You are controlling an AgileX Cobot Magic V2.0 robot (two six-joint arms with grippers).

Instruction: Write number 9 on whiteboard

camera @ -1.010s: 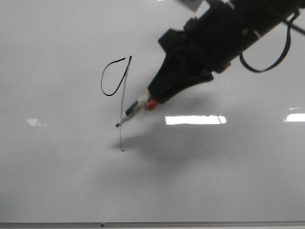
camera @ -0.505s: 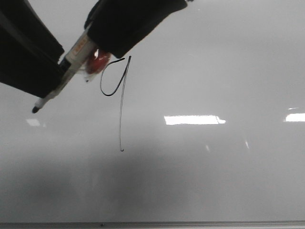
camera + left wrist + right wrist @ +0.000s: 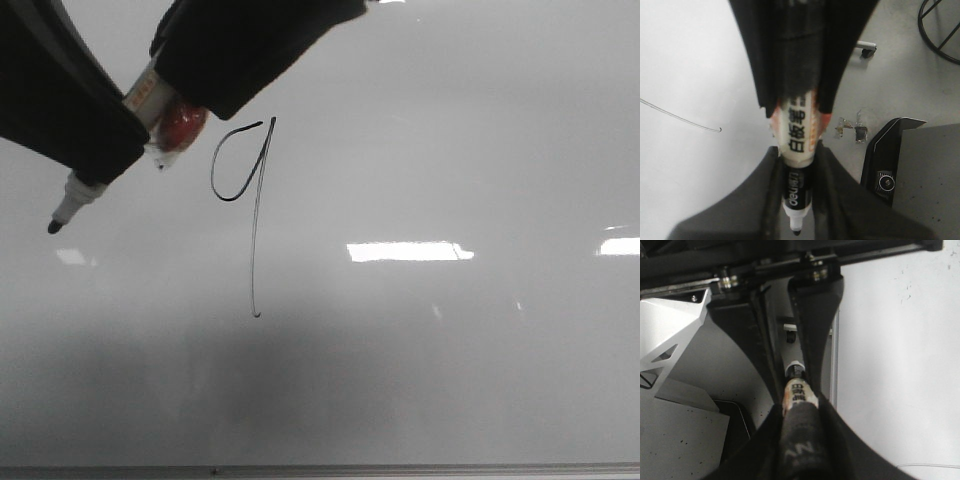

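Note:
The number 9 is a thin black figure on the whiteboard, loop at top and long tail down; its tail end also shows in the left wrist view. A white marker with a black tip is held in the air at upper left, off the board. My right gripper is shut on its rear end. My left gripper is closed round its front part, with the tip sticking out below. Both grippers are left of the 9.
The board's grey frame edge runs along the front. Bright light reflections lie right of the 9. Past the board's side, the left wrist view shows grey floor, a black box and a wire stand.
The right gripper lifted the marker off the board beside the 9 and carried it up and left into the left gripper. Since half a second ago the marker sits slightly further left.

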